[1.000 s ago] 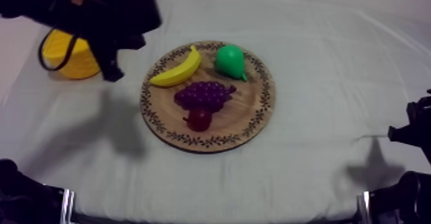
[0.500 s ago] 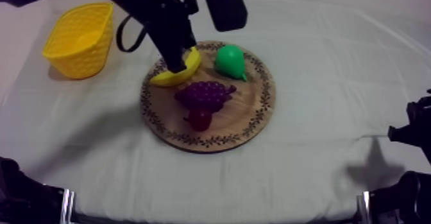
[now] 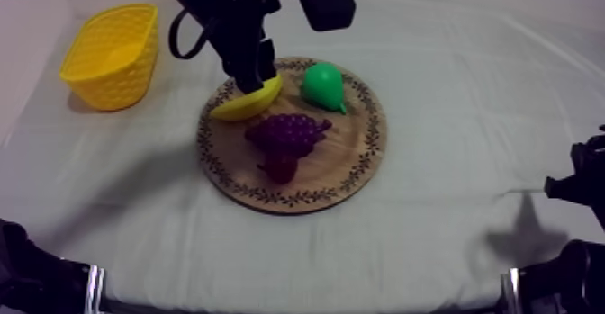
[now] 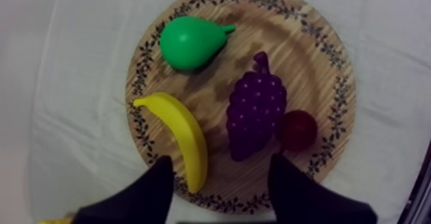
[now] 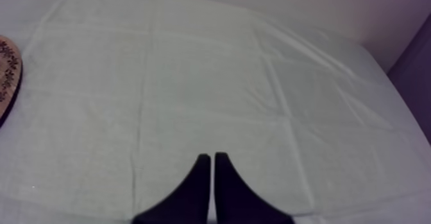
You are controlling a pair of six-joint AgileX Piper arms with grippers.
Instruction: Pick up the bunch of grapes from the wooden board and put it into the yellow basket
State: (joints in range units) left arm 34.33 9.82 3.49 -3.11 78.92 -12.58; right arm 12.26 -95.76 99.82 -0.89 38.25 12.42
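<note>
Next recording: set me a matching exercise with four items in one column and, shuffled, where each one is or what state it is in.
Column A
1. left gripper
2. right gripper
3. bunch of grapes
4. yellow basket

Column B
a. on the cloth, off the wooden board
b. open, over the board by the banana
c. shut, over bare cloth
d. on the board, between the banana and the small red fruit

Pairs: 1-b, 2-c, 3-d, 4-a

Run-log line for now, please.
left gripper open over round wooden board | purple bunch of grapes on board, not gripped | yellow basket beside board | right gripper shut on nothing
</note>
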